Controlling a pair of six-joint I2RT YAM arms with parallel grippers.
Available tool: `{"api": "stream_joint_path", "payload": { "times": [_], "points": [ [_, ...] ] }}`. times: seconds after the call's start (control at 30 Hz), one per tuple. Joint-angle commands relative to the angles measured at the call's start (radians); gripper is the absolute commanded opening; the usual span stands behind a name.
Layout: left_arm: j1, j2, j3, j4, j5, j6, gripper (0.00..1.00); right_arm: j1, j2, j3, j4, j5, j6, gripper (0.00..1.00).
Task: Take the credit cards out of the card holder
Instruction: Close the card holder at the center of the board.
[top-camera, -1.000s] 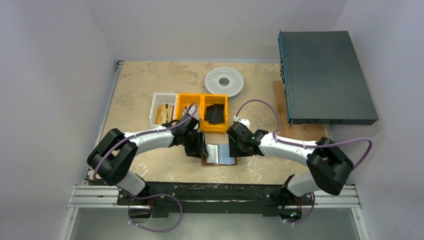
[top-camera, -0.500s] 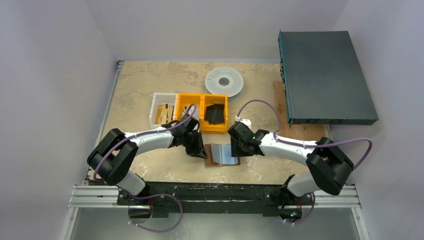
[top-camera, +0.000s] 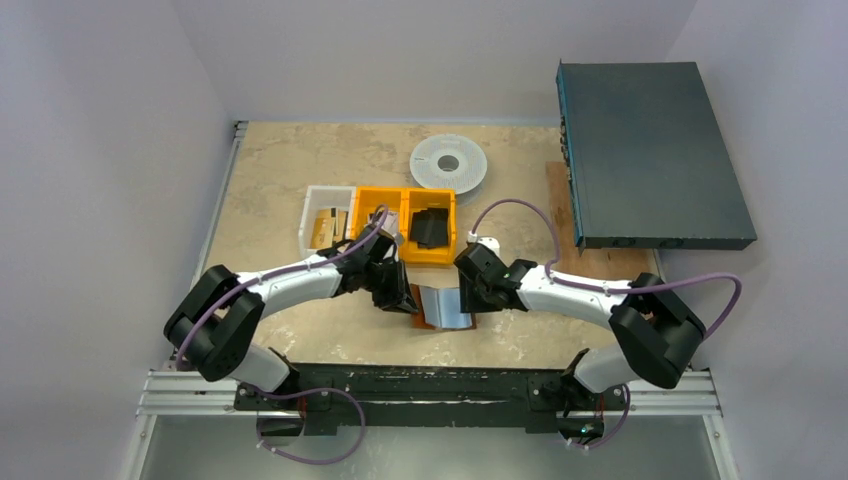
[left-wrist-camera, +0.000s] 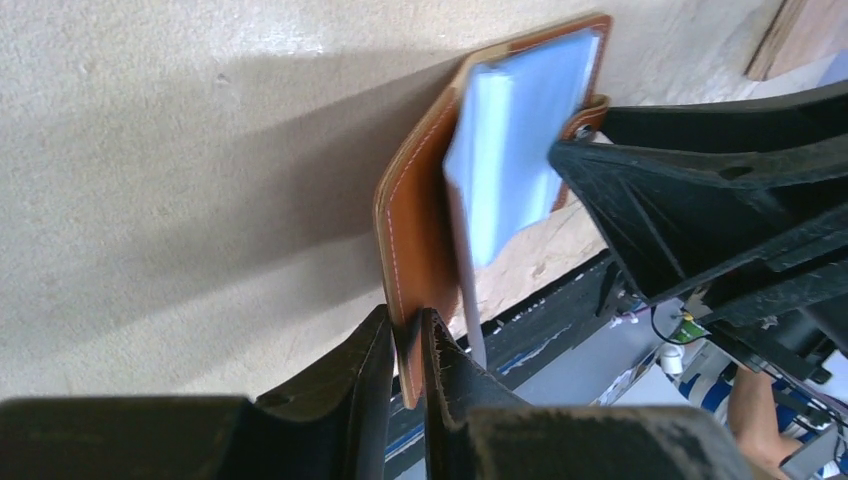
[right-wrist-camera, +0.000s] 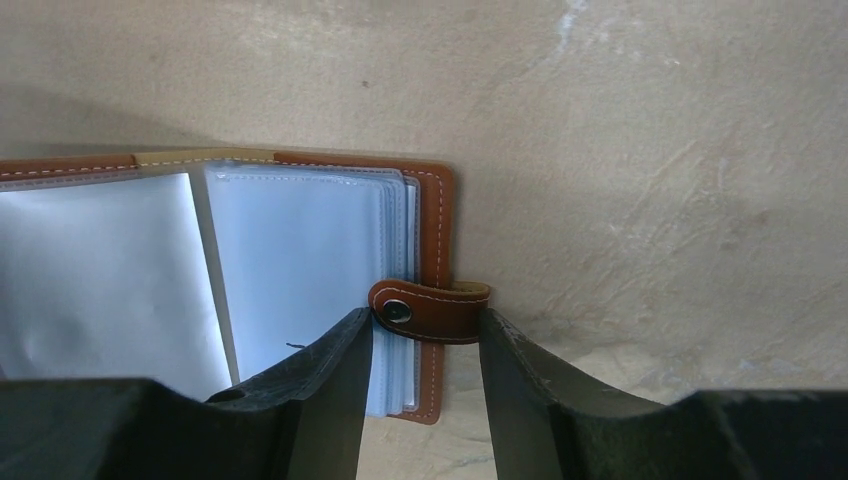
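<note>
The card holder (top-camera: 445, 306) is a brown leather wallet lying open on the table between my two grippers. My left gripper (top-camera: 406, 298) is shut on the edge of its left cover (left-wrist-camera: 412, 240) and holds that cover tilted up. Pale blue plastic sleeves (left-wrist-camera: 505, 150) fan out from the spine. My right gripper (top-camera: 470, 294) is open, and its fingers straddle the brown snap strap (right-wrist-camera: 430, 311) on the right cover (right-wrist-camera: 436, 215), which lies flat. The sleeves (right-wrist-camera: 300, 260) look pale and blank. I cannot make out any credit cards in them.
Behind the wallet stand two orange bins (top-camera: 405, 238), one holding a black wallet-like item (top-camera: 432, 227), and a clear bin (top-camera: 327, 228) with small flat items. A white spool (top-camera: 448, 162) lies further back. A dark box (top-camera: 650, 155) sits at the back right.
My left gripper has moved right and raised the left cover, so the wallet is partly folded and has shifted slightly right. My right gripper has stayed at the strap.
</note>
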Motion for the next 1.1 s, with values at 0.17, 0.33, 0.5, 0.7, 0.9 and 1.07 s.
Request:
{"api": "stream_joint_path", "payload": {
  "times": [0.17,0.33,0.5,0.7,0.9,1.07],
  "points": [
    [-0.007,-0.131,0.031,-0.031,0.014,-0.025,0.15,0.045,0.053,0.016,0.090,-0.088,0.015,0.40],
    [-0.008,-0.142,0.055,-0.061,0.008,-0.013,0.15,0.081,0.095,0.057,0.123,-0.137,0.032,0.40],
    [-0.018,-0.084,0.068,-0.027,0.020,-0.018,0.15,0.101,0.127,0.084,0.158,-0.196,0.053,0.40],
    [-0.039,0.007,0.089,0.006,0.014,-0.048,0.16,0.101,0.114,0.085,0.153,-0.197,0.057,0.40],
    [-0.054,0.086,0.107,0.018,-0.005,-0.104,0.27,0.101,0.099,0.082,0.135,-0.181,0.058,0.40],
    [-0.059,0.150,0.113,-0.011,-0.036,-0.137,0.34,0.101,0.076,0.078,0.116,-0.154,0.060,0.40]
  ]
}}
